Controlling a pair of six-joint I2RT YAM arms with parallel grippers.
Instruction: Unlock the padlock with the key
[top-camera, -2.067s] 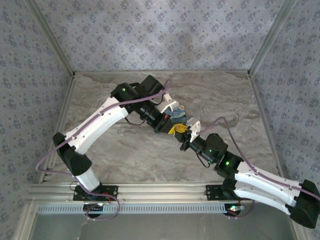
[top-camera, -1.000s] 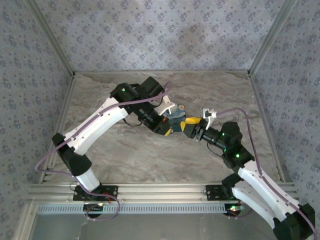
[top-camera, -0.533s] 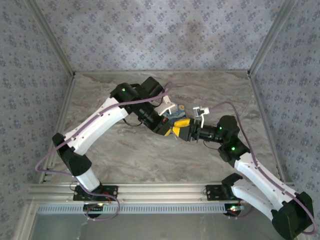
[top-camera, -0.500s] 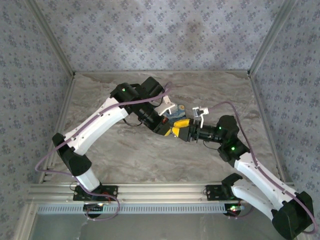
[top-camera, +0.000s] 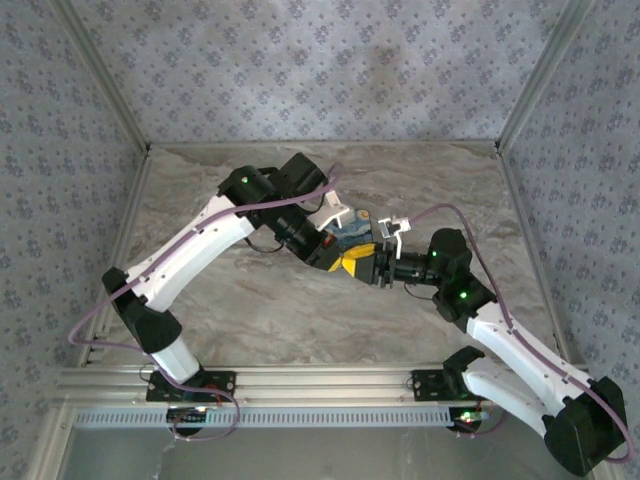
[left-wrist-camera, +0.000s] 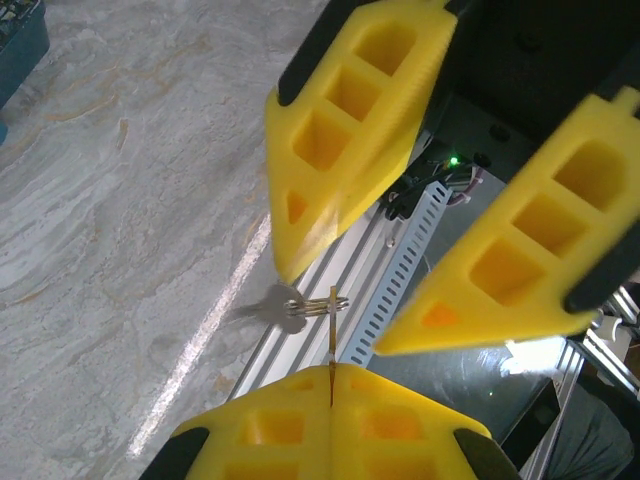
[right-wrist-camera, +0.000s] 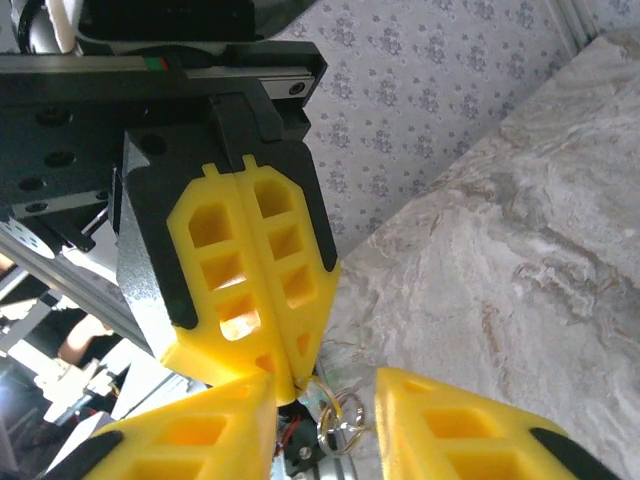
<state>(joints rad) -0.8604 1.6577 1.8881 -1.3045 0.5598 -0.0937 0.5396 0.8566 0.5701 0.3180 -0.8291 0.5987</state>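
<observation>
Marbled table (top-camera: 250, 310), floral-patterned walls (top-camera: 320, 70), aluminium rail (top-camera: 300, 381) along near edge

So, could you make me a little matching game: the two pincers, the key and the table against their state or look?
1 left pincer
2 right pincer
3 key
4 table

a grey, marbled
b jaws apart
c shut tight
d thin metal, gripped

Pairs: 1-c, 2-b, 3-d, 4-a
</observation>
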